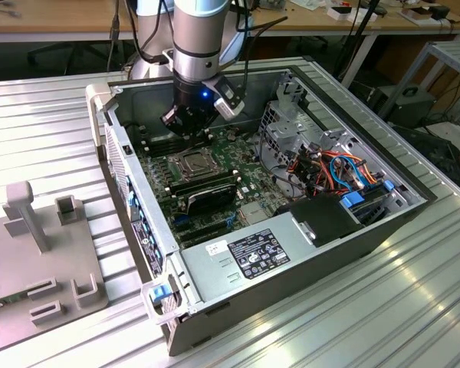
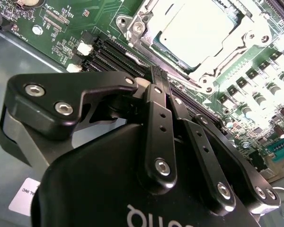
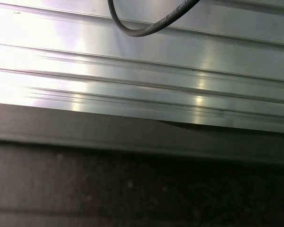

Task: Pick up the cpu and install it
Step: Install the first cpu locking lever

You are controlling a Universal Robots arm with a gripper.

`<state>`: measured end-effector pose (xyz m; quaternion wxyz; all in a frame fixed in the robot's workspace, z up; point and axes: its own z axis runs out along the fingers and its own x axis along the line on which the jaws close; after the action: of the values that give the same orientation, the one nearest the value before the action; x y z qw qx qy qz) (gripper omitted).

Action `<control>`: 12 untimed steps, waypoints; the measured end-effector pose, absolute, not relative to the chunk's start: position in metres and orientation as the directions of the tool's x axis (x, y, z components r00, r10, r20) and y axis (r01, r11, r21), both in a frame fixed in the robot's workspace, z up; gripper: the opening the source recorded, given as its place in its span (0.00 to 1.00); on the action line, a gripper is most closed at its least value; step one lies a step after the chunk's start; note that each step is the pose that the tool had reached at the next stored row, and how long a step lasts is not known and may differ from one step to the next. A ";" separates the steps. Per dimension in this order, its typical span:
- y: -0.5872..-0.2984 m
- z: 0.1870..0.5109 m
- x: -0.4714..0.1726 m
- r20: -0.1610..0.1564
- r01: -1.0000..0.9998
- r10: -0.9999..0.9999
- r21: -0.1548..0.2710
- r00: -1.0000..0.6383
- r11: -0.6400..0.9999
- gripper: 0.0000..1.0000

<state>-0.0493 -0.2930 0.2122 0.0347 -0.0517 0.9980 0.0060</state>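
Ribbed aluminium desk (image 1: 54, 115), carrying every item listed below.

Computer case (image 1: 291, 261), steel, lying on its side with the side panel off. Power supply (image 1: 253, 257) fills the corner nearest the exterior camera; a bundle of orange and blue cables (image 1: 345, 172) sits toward the exterior view's right.

Fixture block (image 1: 42, 253), grey plastic, on the desk close beside the case at the exterior view's left.

Motherboard (image 1: 215, 165), green, flat in the floor of the case. Two memory modules (image 1: 203, 192) stand in slots just beside the socket, on its power-supply side.

Robot arm (image 1: 203, 38), reaching down into the case at the far side of the motherboard from the power supply.

End effector (image 2: 157, 75), black, fingers pressed together and holding nothing, tips hovering near the socket edge.

CPU (image 2: 196, 30), silver-lidded, seated in the socket (image 1: 188, 162) under the metal retention frame (image 2: 213, 71).

Hazard, judged: closed fingertips so close above the board could scrape memory slots or small components, or knock the retention lever, if the arm drifts downward or sideways.
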 end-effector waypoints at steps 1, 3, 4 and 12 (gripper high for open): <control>-0.293 0.212 -0.049 -0.070 -0.104 -0.103 0.008 -0.992 0.995 0.11; -0.293 0.211 -0.049 -0.070 -0.104 -0.103 0.006 -0.992 0.995 0.11; -0.293 0.210 -0.049 -0.069 -0.104 -0.103 0.004 -0.992 0.995 0.11; -0.293 0.208 -0.046 -0.069 -0.104 -0.103 -0.001 -0.992 0.995 0.11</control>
<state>-0.0456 -0.2930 0.2078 0.0345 -0.0518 0.9981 0.0013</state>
